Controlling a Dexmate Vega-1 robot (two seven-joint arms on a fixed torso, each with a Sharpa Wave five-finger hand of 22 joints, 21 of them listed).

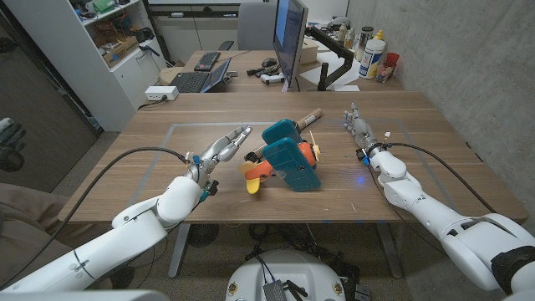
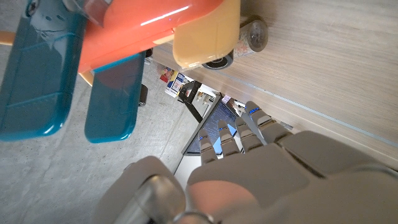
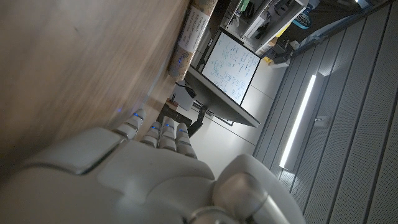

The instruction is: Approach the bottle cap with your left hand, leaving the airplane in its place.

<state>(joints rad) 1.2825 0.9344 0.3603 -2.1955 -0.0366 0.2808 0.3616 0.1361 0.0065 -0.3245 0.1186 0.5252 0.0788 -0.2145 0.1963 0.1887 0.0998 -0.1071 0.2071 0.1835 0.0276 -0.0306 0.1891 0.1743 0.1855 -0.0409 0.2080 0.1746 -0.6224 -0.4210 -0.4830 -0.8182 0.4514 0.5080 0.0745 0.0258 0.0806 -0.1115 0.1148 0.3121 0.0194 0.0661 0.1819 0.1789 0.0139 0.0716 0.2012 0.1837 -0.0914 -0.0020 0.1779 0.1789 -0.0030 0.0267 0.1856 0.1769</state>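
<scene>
While the empty left robot hand (image 1: 221, 150), fingers spread, hovers over the counter (image 1: 150, 159) just beside the airplane (image 1: 286, 155), the approach seems underway, yet the cap cannot be made out, so it must reach carefully past the toy.

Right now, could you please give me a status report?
Left hand open, right hand open. Orange-and-teal plastic toy airplane beside left hand, untouched. Bottle cap cannot be made out.
</scene>
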